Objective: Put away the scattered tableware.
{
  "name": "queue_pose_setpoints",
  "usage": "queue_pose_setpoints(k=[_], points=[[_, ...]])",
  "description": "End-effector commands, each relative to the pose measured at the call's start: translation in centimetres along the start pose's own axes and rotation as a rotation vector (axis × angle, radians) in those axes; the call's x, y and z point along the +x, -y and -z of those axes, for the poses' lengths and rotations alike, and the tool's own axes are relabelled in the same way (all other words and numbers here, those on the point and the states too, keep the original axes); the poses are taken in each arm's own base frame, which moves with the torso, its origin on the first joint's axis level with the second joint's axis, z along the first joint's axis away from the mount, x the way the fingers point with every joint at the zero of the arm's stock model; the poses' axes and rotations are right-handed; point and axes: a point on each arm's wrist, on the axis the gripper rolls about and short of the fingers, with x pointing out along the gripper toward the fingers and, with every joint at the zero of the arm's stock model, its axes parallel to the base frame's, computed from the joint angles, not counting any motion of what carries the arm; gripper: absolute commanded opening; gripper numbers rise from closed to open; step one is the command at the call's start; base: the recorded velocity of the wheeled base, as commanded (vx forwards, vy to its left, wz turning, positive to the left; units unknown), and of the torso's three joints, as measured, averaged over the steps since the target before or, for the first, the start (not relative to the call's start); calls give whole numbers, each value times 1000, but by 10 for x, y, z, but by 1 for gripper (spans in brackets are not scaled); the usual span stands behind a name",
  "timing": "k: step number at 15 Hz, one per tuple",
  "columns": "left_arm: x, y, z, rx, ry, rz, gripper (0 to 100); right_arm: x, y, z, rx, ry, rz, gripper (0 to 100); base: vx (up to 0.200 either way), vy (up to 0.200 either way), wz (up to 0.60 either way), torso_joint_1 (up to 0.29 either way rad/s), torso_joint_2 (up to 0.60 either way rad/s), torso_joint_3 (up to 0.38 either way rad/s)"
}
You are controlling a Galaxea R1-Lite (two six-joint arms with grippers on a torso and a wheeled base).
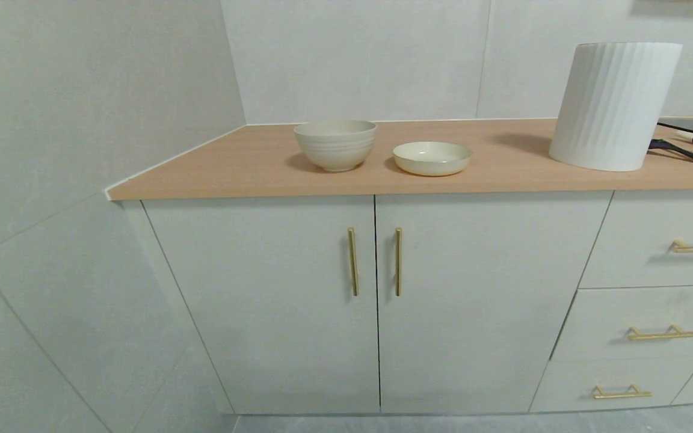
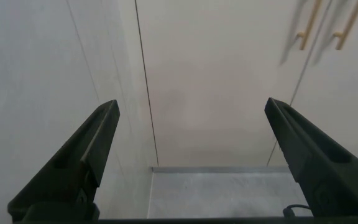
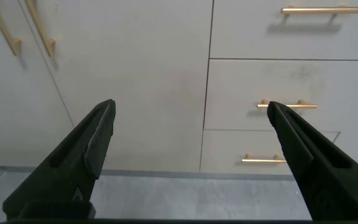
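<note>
Where the bowl stands: on the wooden table (image 1: pixel 232 168), toward its left end, a deep cream bowl (image 1: pixel 335 144) is seen upright.
Shallow dish: a cream shallow dish (image 1: pixel 432 157) is set on the table just beside the bowl, on its right, with a small gap kept between them.
Ribbed container: a tall white ribbed container (image 1: pixel 614 105) is placed farther right on the table, well apart from the shallow dish.
Utensils: dark-handled utensils (image 1: pixel 692 150) are laid at the table's right end, beside the ribbed container; their kind cannot be told.
Doors: two pale doors (image 1: pixel 262 300) are shut below the table, with a pair of upright brass handles (image 1: pixel 353 261) at the seam, beneath the bowl and the shallow dish.
Drawers: three drawers (image 1: pixel 653 240) are stacked to the right of the doors, all shut, each fitted with a brass bar.
Left gripper: the left gripper (image 2: pixel 191 104) is spread wide and nothing is held in it; it is kept low, facing the left door (image 2: pixel 216 87), with the wall (image 2: pixel 36 68) and the floor (image 2: pixel 216 193) seen past it.
Right gripper: the right gripper (image 3: pixel 190 104) is likewise spread wide and empty; it is kept low before the drawers (image 3: pixel 272 81), above the floor (image 3: pixel 166 199).
</note>
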Motion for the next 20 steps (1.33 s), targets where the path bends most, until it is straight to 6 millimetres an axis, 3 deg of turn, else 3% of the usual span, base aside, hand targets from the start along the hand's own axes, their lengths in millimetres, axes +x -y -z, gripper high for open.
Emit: queue_pose_setpoints(k=[1, 10, 11, 12, 14, 16, 17, 20], points=[[0, 0, 0, 0, -1, 0, 100, 0, 0, 0, 0, -1, -1, 100, 0, 0, 0, 0, 0, 0], [0, 0, 0, 0, -1, 0, 100, -1, 0, -6, 11, 24, 9, 100, 0, 0, 0, 0, 0, 0], [0, 0, 0, 0, -1, 0, 100, -10, 1, -46, 64, 134, -13, 100, 0, 0, 0, 0, 0, 0], [0, 0, 0, 0, -1, 0, 100, -10, 1, -71, 96, 141, -60, 100, 0, 0, 0, 0, 0, 0], [0, 0, 0, 0, -1, 0, 100, 13, -3, -81, 90, -18, -229, 100, 0, 0, 0, 0, 0, 0], [0, 0, 0, 3, -1, 2, 100, 34, -4, -87, 87, -131, -284, 100, 0, 0, 0, 0, 0, 0], [0, 0, 0, 3, -1, 0, 100, 64, -6, -97, 86, -262, -324, 100, 0, 0, 0, 0, 0, 0], [0, 0, 0, 3, -1, 0, 100, 112, -23, -106, 78, -426, -490, 100, 0, 0, 0, 0, 0, 0]])
